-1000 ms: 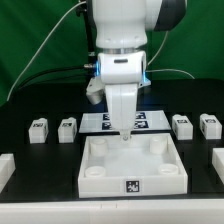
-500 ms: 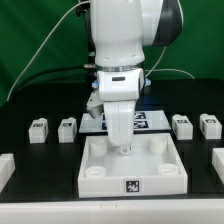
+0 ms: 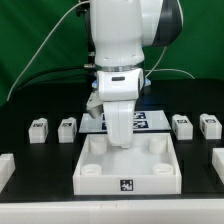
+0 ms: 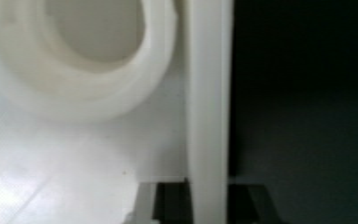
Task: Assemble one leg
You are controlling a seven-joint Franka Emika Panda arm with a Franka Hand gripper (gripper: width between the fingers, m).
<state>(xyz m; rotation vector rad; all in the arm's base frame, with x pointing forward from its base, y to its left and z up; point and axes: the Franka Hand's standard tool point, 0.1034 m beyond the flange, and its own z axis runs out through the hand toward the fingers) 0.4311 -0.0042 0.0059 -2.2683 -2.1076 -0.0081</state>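
Four legs, small white blocks with tags, stand in a row on the black table: two at the exterior view's left [image 3: 38, 129] [image 3: 67, 127] and two at its right [image 3: 182, 125] [image 3: 209, 125]. My gripper [image 3: 120, 144] touches none of them. It points straight down at the rear wall of the big white square panel [image 3: 100, 175]. In the wrist view the fingers [image 4: 172, 205] sit on both sides of that thin wall [image 4: 211, 100] and press against it. A round socket of the panel [image 4: 87, 50] shows beside the wall.
The marker board [image 3: 152, 120] lies behind the panel, partly hidden by the arm. White pieces stick in at the front left edge [image 3: 5, 166] and the front right edge [image 3: 218, 160]. A green backdrop stands behind the table.
The gripper has come down onto the panel's rear wall. The panel has shifted slightly toward the exterior view's left.
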